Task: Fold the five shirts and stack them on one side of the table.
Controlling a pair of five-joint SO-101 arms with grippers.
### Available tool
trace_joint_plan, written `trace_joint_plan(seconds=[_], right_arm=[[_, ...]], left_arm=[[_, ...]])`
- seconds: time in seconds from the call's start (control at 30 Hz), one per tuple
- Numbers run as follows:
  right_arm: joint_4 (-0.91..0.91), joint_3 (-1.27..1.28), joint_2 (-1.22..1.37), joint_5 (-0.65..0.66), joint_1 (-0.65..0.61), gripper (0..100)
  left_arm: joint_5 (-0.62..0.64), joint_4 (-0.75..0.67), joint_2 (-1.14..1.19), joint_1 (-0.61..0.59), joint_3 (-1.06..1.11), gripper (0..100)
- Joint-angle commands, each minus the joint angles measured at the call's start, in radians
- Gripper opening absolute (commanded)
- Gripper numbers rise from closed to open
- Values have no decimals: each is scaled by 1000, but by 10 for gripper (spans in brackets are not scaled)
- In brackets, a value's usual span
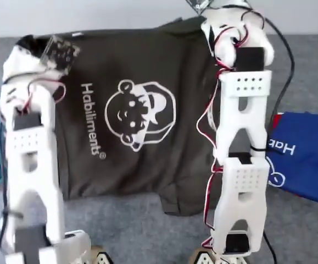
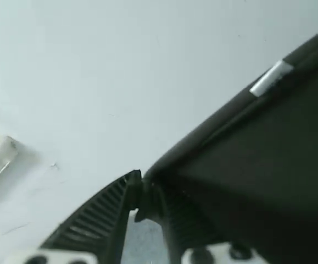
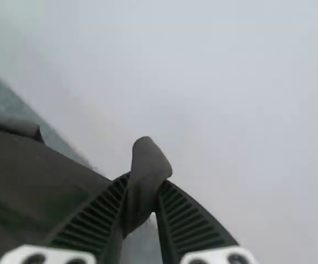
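Dark shirt (image 1: 148,66) is held up sideways, print top pointing right.

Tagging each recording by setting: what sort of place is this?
Probably a lab or workshop bench: two white robot arms over a grey table, a bare pale wall behind, a dark shirt spread for folding.

Dark printed shirt (image 1: 139,118), far edge held up, print-up

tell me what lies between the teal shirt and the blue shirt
The dark shirt, its far edge held up over the grey table by both grippers; the high view shows it.
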Motion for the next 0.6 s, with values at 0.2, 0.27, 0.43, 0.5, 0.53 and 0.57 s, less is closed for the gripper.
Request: trace_joint_plan(seconds=[0.2,0.27,0.43,0.5,0.53,0.57], right_arm=[[-240,-18,67,37,-8,9],[-234,-11,68,44,-7,9],[-65,-15,68,43,-1,9],[44,-18,65,43,1,9],[102,-18,62,41,2,9],[163,-18,59,34,8,9]], left_arm=[[-55,-20,302,-8,-386,13],[-77,-12,316,-8,-378,13],[-84,129,321,-5,-335,13],[-84,193,322,-5,-312,13],[-84,230,322,-5,-298,13],[-84,267,322,-6,-285,13]])
